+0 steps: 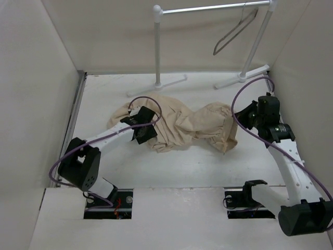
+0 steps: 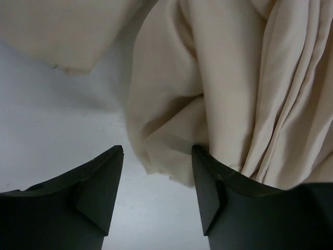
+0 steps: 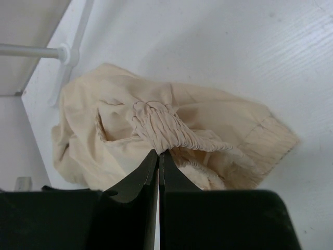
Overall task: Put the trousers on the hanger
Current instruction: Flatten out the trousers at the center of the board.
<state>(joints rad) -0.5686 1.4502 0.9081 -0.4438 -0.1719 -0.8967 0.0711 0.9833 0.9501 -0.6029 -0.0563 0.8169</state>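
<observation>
The beige trousers [image 1: 182, 125] lie crumpled in the middle of the table. My left gripper [image 1: 147, 133] is open at their left part; in the left wrist view a folded cloth edge [image 2: 166, 156] hangs between its fingers, against the right finger [image 2: 208, 182]. My right gripper [image 1: 243, 117] is at their right end, shut with its tips pinching the gathered waistband [image 3: 166, 130]. The dark wire hanger [image 1: 229, 33] hangs tilted from the rack's rod at the back right, far from both grippers.
A white tubular garment rack [image 1: 208, 9] stands at the back, its feet [image 1: 156, 85] on the table; it also shows in the right wrist view [image 3: 31, 51]. White walls enclose the table on the left, right and back.
</observation>
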